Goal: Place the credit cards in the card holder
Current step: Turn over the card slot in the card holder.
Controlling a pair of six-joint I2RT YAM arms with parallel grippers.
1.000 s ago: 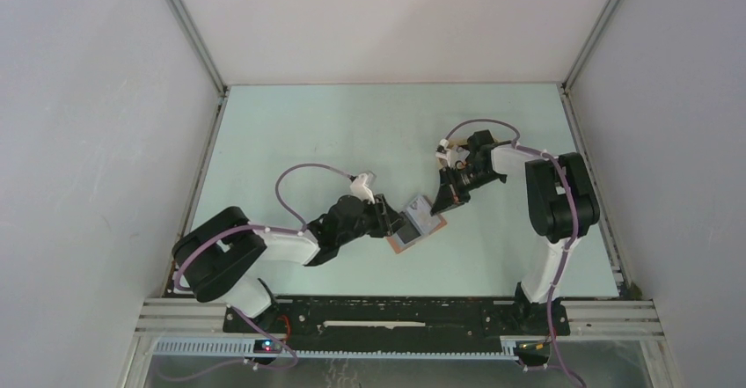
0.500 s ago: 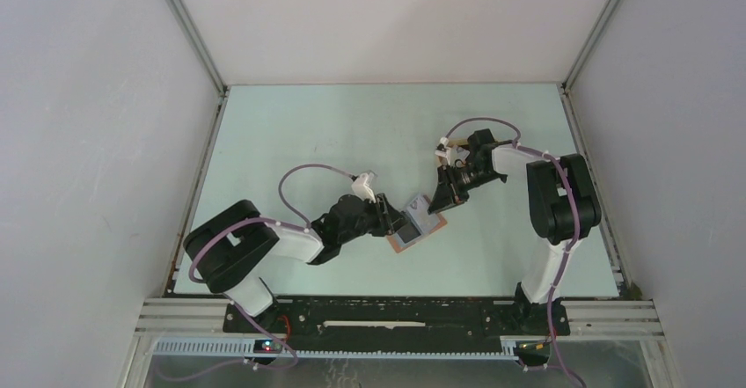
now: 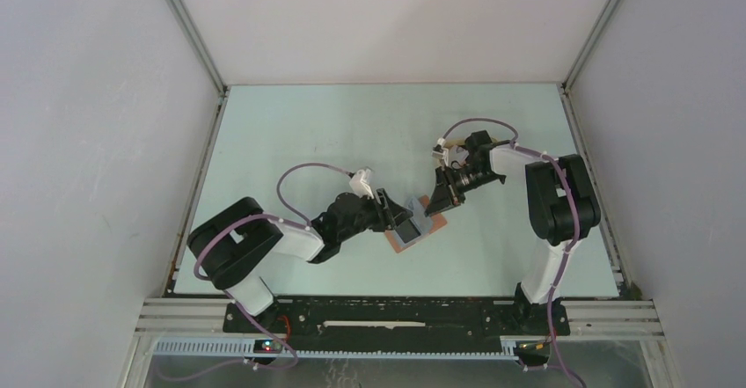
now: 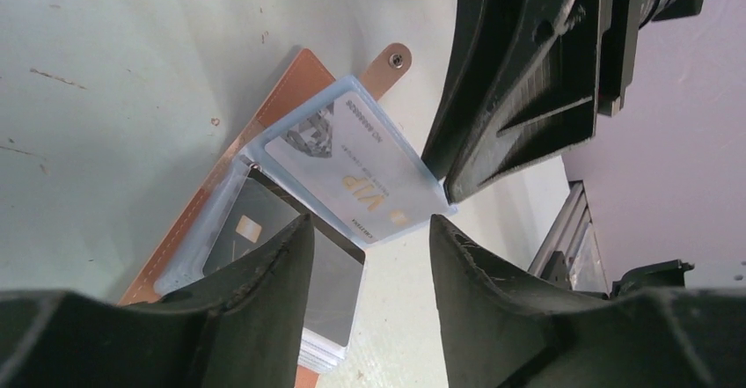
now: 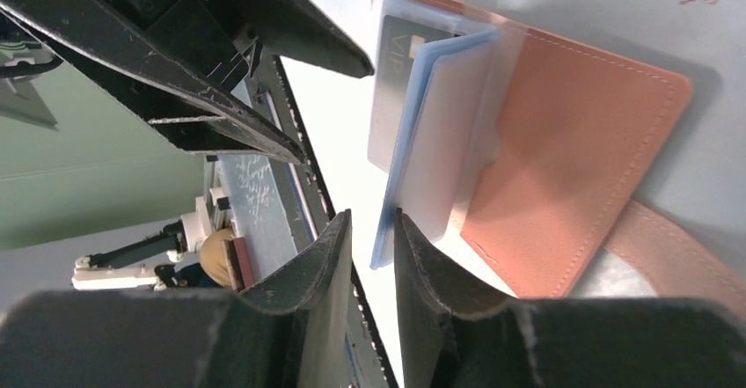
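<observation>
The card holder (image 4: 281, 89) lies open on the table, reddish-brown outside with pale blue sleeves fanned up (image 3: 437, 222) (image 5: 581, 150). A silver card marked VIP (image 4: 347, 172) (image 5: 396, 80) sits in a raised sleeve. A dark credit card with a chip (image 4: 242, 234) lies in a lower sleeve, and a stack of cards (image 4: 325, 348) shows under it. My left gripper (image 4: 369, 223) (image 3: 403, 221) is open over the holder's near side with nothing between its fingers. My right gripper (image 5: 371, 216) (image 3: 434, 201) stands a little open, with the edge of a blue sleeve (image 5: 387, 238) at its fingertips.
The holder's snap strap (image 4: 387, 62) points away across the pale green table (image 3: 308, 133). The two grippers face each other closely over the holder. Grey walls enclose the table on three sides, and the metal rail (image 3: 396, 313) runs along the near edge.
My right gripper has gone from shut to slightly open at the sleeve's edge. My left gripper has opened wider. The pale sleeves now stand more upright between them.
</observation>
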